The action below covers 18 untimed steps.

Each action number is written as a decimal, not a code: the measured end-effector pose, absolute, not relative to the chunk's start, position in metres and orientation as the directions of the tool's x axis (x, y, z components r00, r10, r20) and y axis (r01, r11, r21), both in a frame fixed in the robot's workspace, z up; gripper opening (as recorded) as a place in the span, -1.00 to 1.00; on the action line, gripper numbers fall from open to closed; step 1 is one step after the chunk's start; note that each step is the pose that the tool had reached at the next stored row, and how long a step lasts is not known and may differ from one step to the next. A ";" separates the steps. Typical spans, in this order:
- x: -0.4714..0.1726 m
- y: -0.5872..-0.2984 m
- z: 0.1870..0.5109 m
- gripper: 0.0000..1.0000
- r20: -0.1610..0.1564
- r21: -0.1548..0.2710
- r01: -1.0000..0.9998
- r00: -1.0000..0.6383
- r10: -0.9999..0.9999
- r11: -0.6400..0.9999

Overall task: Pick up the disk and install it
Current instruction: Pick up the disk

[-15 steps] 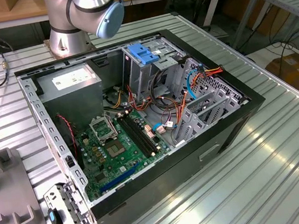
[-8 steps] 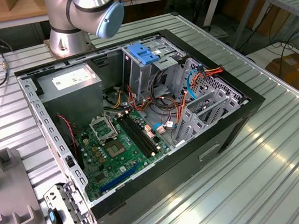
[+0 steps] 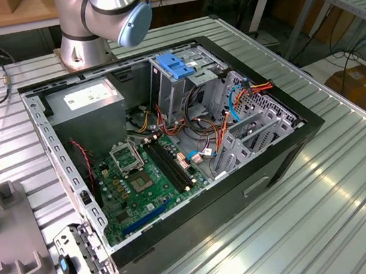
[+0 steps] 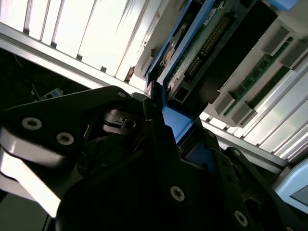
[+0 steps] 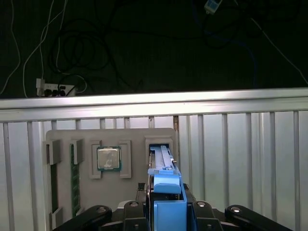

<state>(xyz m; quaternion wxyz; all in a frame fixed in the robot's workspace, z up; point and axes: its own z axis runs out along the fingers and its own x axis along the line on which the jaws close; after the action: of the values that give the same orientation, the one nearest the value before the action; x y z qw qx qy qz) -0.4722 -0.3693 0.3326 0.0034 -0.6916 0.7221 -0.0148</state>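
First wrist view, end effector (image 5: 167, 204) clamped on the disk (image 5: 165, 177), disk standing edgewise in grey tray (image 5: 134, 137) slot

Ribbed silver metal table (image 3: 338, 205). Directly on it, in the exterior view: open black computer case (image 3: 286, 158) at centre; grey moulded tray (image 3: 13, 251) at 8 o'clock; loose metal bracket (image 3: 78, 263) at 7 o'clock, just beside the case; arm's base (image 3: 82, 49) at 11 o'clock.
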 end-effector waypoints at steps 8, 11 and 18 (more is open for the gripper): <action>-0.472 -0.369 0.341 -0.25 0.016 -0.026 -0.999 -0.043 -0.999 0.043; -0.472 -0.369 0.345 -0.25 0.016 -0.026 -0.999 -0.043 -0.999 0.043; -0.472 -0.369 0.352 -0.25 0.016 -0.026 -0.999 -0.043 -0.999 0.043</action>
<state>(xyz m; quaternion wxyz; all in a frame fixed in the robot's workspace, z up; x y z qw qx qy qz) -0.4722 -0.3693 0.3524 0.0034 -0.6916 0.7221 -0.0148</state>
